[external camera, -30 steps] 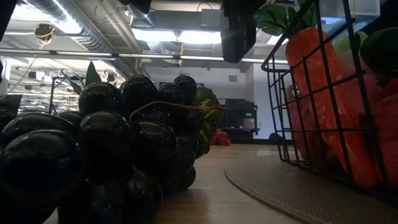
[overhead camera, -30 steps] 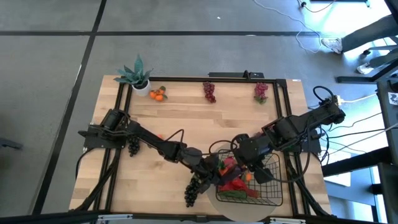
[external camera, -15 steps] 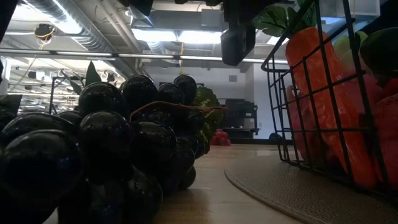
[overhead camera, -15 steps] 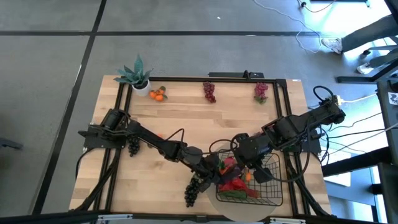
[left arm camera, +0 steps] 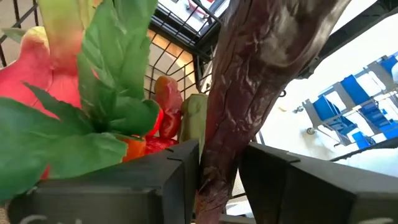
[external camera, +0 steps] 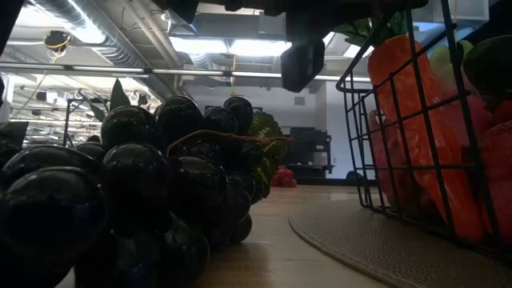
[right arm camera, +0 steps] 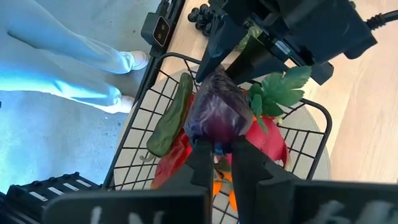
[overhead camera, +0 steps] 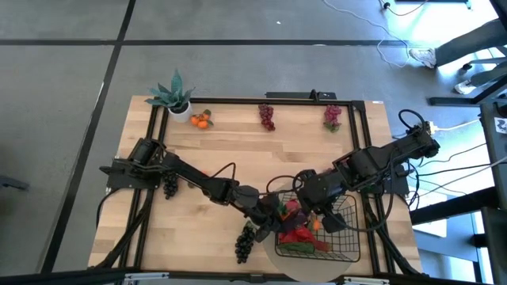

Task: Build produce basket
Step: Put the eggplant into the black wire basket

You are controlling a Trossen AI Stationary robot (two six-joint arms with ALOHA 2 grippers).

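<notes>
Black grapes [external camera: 120, 200] lie nearest in the low view, a dark bunch on the wooden worktop [overhead camera: 230, 146] just beside a round woven mat [external camera: 376, 240]. On that mat at the worktop's near edge stands the wire basket [overhead camera: 344, 229], holding a carrot [external camera: 408, 104], a green pepper [right arm camera: 168, 118], a pink dragon fruit [left arm camera: 31, 68] and other red produce. Above the basket both tools meet on a purple eggplant [right arm camera: 219, 115]. The left tool [overhead camera: 273, 215] has its fingers [left arm camera: 124, 186] on either side of the eggplant's wrinkled skin, with a small gap showing on one side. The right tool [overhead camera: 310, 204] is closed on the eggplant from the other side, fingers [right arm camera: 202, 162] pinching its end. Farther back, another dark grape bunch [overhead camera: 169, 185] lies by the left arm's base. Along the far edge sit tangerines [overhead camera: 201, 120], two reddish grape bunches [overhead camera: 267, 116] and [overhead camera: 332, 117], and a spiky potted plant [overhead camera: 176, 95] in the corner.
</notes>
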